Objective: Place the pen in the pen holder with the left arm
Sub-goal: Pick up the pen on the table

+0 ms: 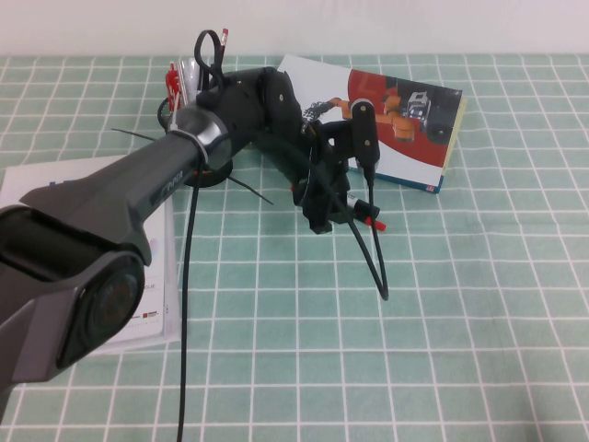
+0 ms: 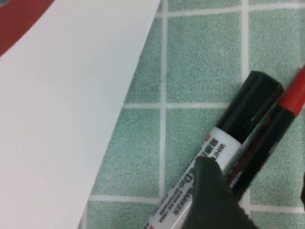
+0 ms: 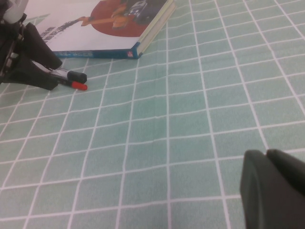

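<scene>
Left gripper (image 1: pixel 345 210) low over slim red pen (image 2: pixel 267 138), jaws spread, holding nothing. Pen flat on green checked worktop (image 1: pixel 460 304), touching white black-capped marker (image 2: pixel 228 138). Right gripper (image 3: pixel 274 186) well apart; jaws together, empty.

Marker (image 2: pixel 224 143) tight against pen (image 2: pixel 267 138)

The left arm (image 1: pixel 138 198) is showing a matt black plastic shell, with a polished silver metal ring at one joint. The left gripper (image 1: pixel 324 214) is presenting a dull, dark finger (image 2: pixel 214 200) — rubbery in look. The pen (image 2: pixel 274 129) is appearing as smooth, glossy plastic (red cap, dark barrel); the marker (image 2: pixel 224 148) beside it is showing a white printed barrel and satin black cap. The tablecloth (image 3: pixel 190 143) is looking faintly textured, low sheen. The book (image 1: pixel 396 115) is carrying a glossy paper cover — smooth.
</scene>
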